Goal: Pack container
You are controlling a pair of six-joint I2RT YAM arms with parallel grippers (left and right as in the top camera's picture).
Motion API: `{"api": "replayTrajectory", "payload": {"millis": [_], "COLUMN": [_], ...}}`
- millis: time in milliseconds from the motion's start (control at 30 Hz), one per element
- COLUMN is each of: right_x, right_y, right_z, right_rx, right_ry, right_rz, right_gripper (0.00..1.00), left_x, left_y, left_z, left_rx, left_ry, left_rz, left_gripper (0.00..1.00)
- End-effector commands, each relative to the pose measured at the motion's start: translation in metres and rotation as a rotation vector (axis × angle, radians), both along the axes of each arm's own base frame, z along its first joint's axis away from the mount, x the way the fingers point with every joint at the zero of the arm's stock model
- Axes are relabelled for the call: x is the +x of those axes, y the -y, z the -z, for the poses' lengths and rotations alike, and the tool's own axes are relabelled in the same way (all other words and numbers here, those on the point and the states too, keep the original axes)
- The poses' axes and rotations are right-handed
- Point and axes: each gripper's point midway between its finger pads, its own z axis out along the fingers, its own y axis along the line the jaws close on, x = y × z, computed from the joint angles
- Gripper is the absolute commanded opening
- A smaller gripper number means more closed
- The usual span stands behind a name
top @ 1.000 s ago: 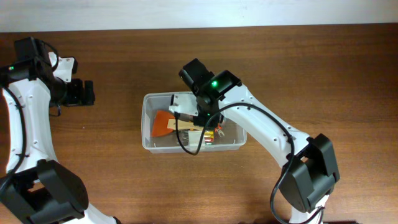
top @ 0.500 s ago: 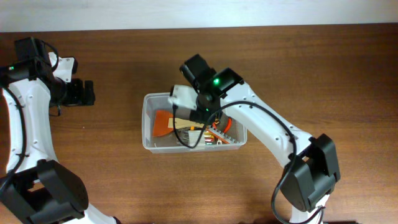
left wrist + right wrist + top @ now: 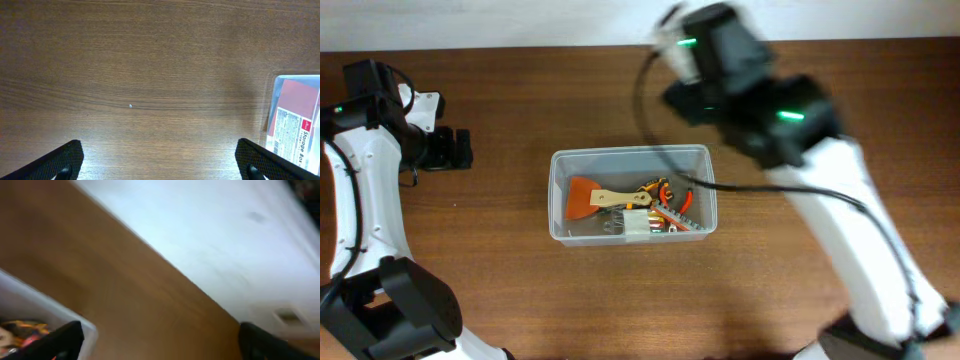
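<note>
With the clear container [image 3: 620,152] at frame centre already holding an orange scraper [image 3: 582,198], the blurred right gripper [image 3: 162,342], apparently spread wide and empty at upper right, has risen well clear of the rim.

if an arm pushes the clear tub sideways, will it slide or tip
It would probably slide rather than tip: the container looks low and wide, flat on the smooth table. The thin clear walls may flex if squeezed. The loose tools inside likely add weight and could shift.
</note>
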Motion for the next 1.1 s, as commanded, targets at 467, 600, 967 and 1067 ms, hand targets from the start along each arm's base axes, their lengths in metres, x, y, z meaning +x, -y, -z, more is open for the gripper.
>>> {"api": "replayTrajectory", "payload": {"millis": [467, 600, 967, 1067], "right_x": [-0.162, -0.171, -0.235, -0.249], "right_y": [0.212, 0.174, 0.091, 0.089], "right_z": [-0.028, -0.004, 0.010, 0.022], "right_rx": [0.351, 0.491, 0.642, 0.646], "right_ry": [0.056, 0.089, 0.338, 0.318], "right_rz": [0.600, 0.391, -0.132, -0.125], "right_gripper": [0.99, 0.99, 0.99, 0.99], "left_x": [0.000, 0.000, 0.000, 0.000], "left_y": [-0.001, -0.001, -0.001, -0.001], "left_z": [0.005, 0.005, 0.005, 0.005], "left_rx": [-0.019, -0.019, -0.019, -0.020], "left_ry": [-0.006, -0.006, -0.006, -0.006], "left_rz": [-0.014, -0.014, -0.014, -0.014], "left_gripper": [0.99, 0.99, 0.99, 0.99]}}
